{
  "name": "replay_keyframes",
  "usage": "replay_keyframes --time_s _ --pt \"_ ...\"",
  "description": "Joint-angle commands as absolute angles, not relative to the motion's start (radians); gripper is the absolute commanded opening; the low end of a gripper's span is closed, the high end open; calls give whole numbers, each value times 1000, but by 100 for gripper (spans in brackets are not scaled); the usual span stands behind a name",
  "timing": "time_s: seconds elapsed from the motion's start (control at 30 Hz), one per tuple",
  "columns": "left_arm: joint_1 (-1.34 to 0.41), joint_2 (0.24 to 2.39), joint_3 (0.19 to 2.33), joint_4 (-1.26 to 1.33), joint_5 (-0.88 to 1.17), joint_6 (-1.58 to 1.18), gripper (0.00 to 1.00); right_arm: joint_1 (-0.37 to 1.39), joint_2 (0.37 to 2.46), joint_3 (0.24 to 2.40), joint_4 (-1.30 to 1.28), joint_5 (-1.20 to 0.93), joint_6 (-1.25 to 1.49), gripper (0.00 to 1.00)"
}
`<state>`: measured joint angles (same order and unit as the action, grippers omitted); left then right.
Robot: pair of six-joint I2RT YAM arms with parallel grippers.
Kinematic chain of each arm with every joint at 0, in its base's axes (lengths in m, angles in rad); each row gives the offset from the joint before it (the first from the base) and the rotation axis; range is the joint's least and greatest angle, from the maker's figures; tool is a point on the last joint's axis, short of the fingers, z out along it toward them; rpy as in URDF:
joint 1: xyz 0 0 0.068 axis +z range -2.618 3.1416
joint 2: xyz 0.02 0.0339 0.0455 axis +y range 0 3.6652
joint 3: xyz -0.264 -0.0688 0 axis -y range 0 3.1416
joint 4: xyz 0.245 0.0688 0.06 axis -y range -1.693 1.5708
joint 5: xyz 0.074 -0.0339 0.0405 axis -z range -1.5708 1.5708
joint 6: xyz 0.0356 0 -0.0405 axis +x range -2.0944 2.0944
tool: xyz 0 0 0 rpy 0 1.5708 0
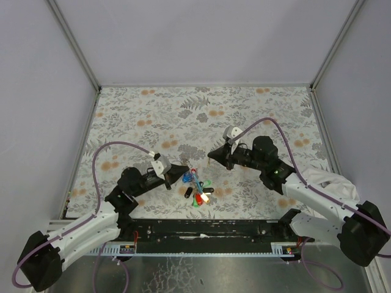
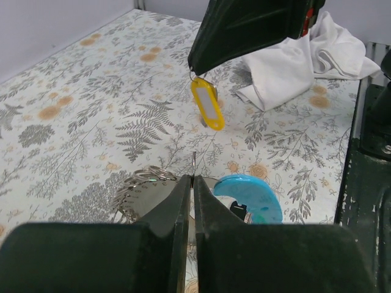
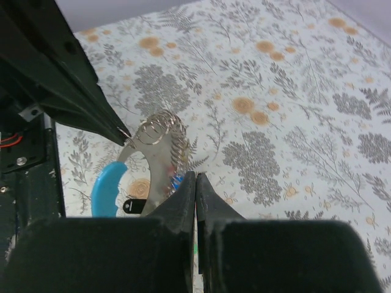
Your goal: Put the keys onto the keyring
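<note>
Cloth: white, crumpled (image 2: pixel 293 61), by table's right edge toward near corner, beside R arm; well apart from keys.
Cables: purple (image 1: pixel 104 152), one arching over each arm.
In the way: R gripper (image 2: pixel 194 72) hangs just beyond and above L gripper (image 2: pixel 192 180); tips near, not touching.
Table: (image 1: pixel 183 110) matte floral print, grey ferns, orange blooms.
Room: plain pale walls (image 1: pixel 201 36), metal posts (image 1: pixel 73 43) at far corners.
L gripper: fingers pressed together, tip pinching keyring (image 3: pixel 154 130).
Keyring: thin shiny steel wire, coiled, near middle of near edge.
R gripper: clamped on yellow key (image 2: pixel 208 105), which dangles from tip; glossy plastic head w/ white label window.
Keys: bunch (image 1: pixel 198 190) fanned on table by near edge; red, green, black heads.
Strap: blue (image 2: pixel 250 198), curved, smooth, just beside L fingers.
</note>
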<state>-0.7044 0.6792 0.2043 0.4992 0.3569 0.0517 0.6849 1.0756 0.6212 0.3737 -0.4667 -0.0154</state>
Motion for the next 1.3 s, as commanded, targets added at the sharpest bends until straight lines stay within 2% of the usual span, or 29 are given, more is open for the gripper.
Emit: replay_keyframes --time_s 0.0,0.33,0.47,0.67,1.27 --pt "-711 675 261 530 435 132 0 687 1017 616 500 -567 -60 0" --pt "-710 755 331 509 541 232 0 647 994 599 548 -865 -123 0" --pt "-710 786 361 472 585 275 0 577 1048 590 657 -1022 -50 0" --pt "-711 747 353 442 602 286 0 520 1157 600 857 -1150 86 0" --pt "-711 774 325 485 638 247 0 565 1239 598 842 -1155 43 0"
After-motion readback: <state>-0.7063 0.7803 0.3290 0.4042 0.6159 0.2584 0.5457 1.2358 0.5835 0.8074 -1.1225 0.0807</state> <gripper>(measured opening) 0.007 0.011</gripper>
